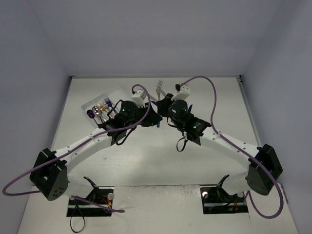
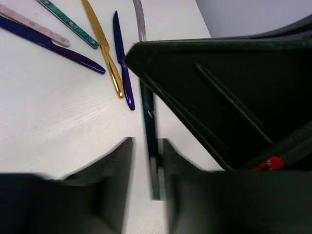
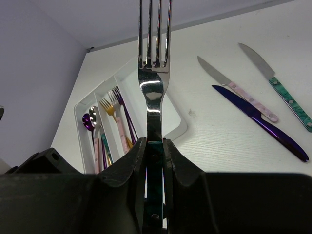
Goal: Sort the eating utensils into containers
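Note:
My right gripper (image 3: 154, 145) is shut on the teal handle of a silver fork (image 3: 154, 73) and holds it tines-forward above the table, near the white tray (image 3: 181, 127). In the top view the fork (image 1: 160, 87) sticks out past that gripper (image 1: 165, 101). The tray (image 1: 90, 103) holds spoons (image 3: 90, 121) in its left compartment and forks (image 3: 116, 105) in the middle one. My left gripper (image 2: 147, 148) is closing, its fingers straddling the dark handle of the same fork. In the top view, the left gripper (image 1: 152, 121) is close beside the right one.
Loose knives lie on the table: pink-handled (image 2: 36, 24), purple (image 2: 58, 46), teal-handled (image 2: 68, 22), gold (image 2: 105, 48) and dark blue (image 2: 123, 63). The right arm's black gripper holds the straddled fork. Three of the knives also show in the right wrist view (image 3: 243, 92).

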`<state>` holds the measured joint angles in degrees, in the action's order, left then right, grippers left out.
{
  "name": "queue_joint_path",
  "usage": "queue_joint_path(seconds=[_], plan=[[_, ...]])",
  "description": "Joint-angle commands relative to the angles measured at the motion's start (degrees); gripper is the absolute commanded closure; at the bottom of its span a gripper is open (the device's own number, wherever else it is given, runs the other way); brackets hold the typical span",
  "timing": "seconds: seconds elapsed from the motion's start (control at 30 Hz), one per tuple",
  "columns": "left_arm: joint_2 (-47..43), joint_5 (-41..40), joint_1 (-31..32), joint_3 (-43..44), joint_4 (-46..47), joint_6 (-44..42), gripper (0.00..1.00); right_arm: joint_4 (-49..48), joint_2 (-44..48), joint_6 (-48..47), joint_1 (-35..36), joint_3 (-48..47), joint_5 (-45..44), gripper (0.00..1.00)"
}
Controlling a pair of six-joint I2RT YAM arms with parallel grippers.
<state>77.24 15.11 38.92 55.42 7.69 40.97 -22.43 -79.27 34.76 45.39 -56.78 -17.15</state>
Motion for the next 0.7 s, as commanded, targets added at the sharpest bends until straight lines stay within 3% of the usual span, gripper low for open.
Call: queue_joint_path(seconds=[0.0, 0.1, 0.17, 0.43, 0.57, 0.67], plan=[[-1.5, -1.1, 0.2, 2.4, 5.0, 0.5, 0.87, -6.4, 2.9, 1.1, 0.7, -0.4, -2.3, 1.00], [-2.4, -2.4, 0.1, 1.7, 5.1, 0.2, 0.99, -6.5, 2.6, 0.8, 0.9, -0.2, -2.0, 1.00], [-2.8, -3.2, 0.1, 0.8, 5.1, 0.4, 1.00, -6.5, 2.5, 0.6, 0.9, 0.1, -1.9, 0.96], [-5.1, -5.8, -2.4, -4.1, 5.0, 4.3, 1.00, -6.1, 2.9, -2.4, 0.7, 1.1, -3.1, 0.44], [-6.4, -5.3, -6.3, -7.0, 4.9, 6.8, 1.00, -4.3, 3.8, -5.0, -0.5, 1.3, -4.3, 0.33], [-7.9, -5.1, -10.2, -9.4, 4.5, 8.6, 1.00, -1.9, 4.5, -6.5, -3.7, 1.9, -3.5, 0.20]])
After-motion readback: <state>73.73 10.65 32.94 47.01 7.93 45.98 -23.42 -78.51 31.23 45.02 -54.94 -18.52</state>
